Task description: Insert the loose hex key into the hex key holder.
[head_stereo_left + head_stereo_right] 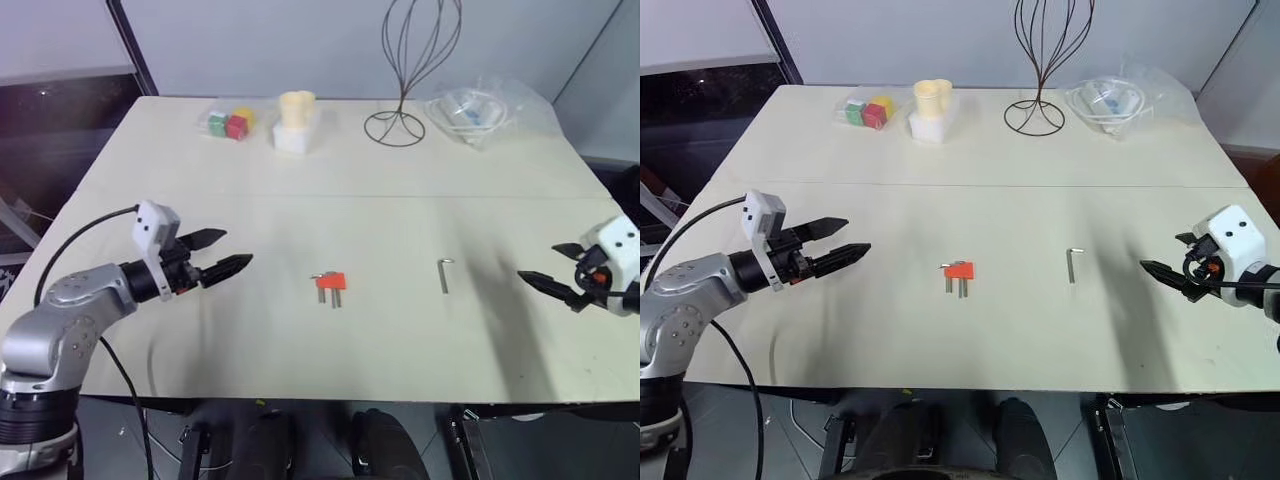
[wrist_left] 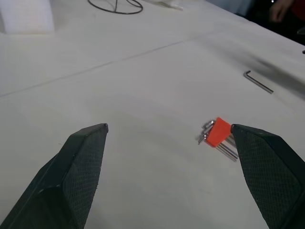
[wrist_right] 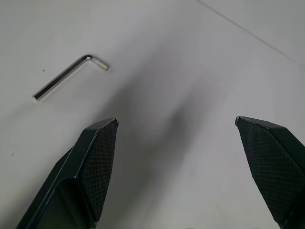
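nothing picked up yet: both my claws, left (image 1: 225, 252) and right (image 1: 548, 270), gape empty. loose hex key (image 1: 444, 274) lies right of centre, holder (image 1: 331, 284) mid-frame. next, right claw reaches for the key.

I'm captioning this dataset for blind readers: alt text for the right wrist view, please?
The right pincer, fingers spread wide, hovers over a pale table. The loose hex key, a thin L-shaped metal rod, lies flat on the table beyond one fingertip, untouched.
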Robot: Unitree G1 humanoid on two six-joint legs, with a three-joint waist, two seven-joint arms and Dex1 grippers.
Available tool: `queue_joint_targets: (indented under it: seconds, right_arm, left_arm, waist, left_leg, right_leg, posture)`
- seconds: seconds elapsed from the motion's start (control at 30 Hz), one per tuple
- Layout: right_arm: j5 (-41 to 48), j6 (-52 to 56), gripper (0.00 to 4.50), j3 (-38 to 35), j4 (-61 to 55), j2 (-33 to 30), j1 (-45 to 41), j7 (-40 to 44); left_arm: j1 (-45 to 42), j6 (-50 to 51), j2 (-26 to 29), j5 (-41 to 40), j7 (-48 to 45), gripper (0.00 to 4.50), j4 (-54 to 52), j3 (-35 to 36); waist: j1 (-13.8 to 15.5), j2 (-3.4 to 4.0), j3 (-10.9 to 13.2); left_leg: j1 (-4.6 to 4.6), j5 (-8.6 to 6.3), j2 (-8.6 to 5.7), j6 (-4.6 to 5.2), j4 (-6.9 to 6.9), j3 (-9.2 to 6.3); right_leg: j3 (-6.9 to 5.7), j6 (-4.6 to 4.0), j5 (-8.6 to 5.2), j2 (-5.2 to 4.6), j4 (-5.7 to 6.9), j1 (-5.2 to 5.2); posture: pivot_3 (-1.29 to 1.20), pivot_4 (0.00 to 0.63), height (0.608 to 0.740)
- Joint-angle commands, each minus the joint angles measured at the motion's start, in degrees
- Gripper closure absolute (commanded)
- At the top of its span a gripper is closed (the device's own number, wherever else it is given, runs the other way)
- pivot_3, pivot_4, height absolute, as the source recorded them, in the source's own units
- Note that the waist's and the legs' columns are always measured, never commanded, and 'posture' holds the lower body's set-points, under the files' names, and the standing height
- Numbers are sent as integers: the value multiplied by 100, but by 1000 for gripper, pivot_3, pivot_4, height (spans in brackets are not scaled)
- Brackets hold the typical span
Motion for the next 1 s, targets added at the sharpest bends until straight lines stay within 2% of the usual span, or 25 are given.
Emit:
queue_joint_targets:
  seconds: [0.03, 0.5, 0.77, 1.0]
  right_arm:
    - [-28, -156, 393, -70, 34, 33, -127, -22]
    - [-28, -216, 393, -44, 123, 124, -127, -21]
    - [-32, -261, 393, -57, 65, 208, -61, -107]
    - [2, -260, 393, -96, 24, 168, -44, -76]
  left_arm:
    - [-55, -62, -64, -96, 114, 187, -180, 190]
    - [130, -279, 0, 93, 96, 187, -250, 155]
    - [-186, -385, 53, 240, -62, 187, 115, 74]
    - [-512, -461, 294, 276, -811, 187, 361, -192]
  waist:
    - [0, 0, 0]
    - [3, 0, 0]
    - [2, 1, 0]
    - [0, 1, 0]
  left_leg:
    - [0, 0, 0, 0, 0, 0]
    - [1, 0, 0, 1, 0, 0]
    - [2, -1, -1, 1, 0, 0]
    - [3, -1, -2, 1, 1, 0]
  right_leg:
    - [0, 0, 0, 0, 0, 1]
    - [0, 0, 0, -1, -4, 4]
    - [0, 0, 0, -1, -5, 6]
    - [0, 1, 1, 0, -5, 6]
  posture:
    - [0, 150, 740]
    - [0, 150, 740]
    - [0, 150, 740]
    - [0, 150, 740]
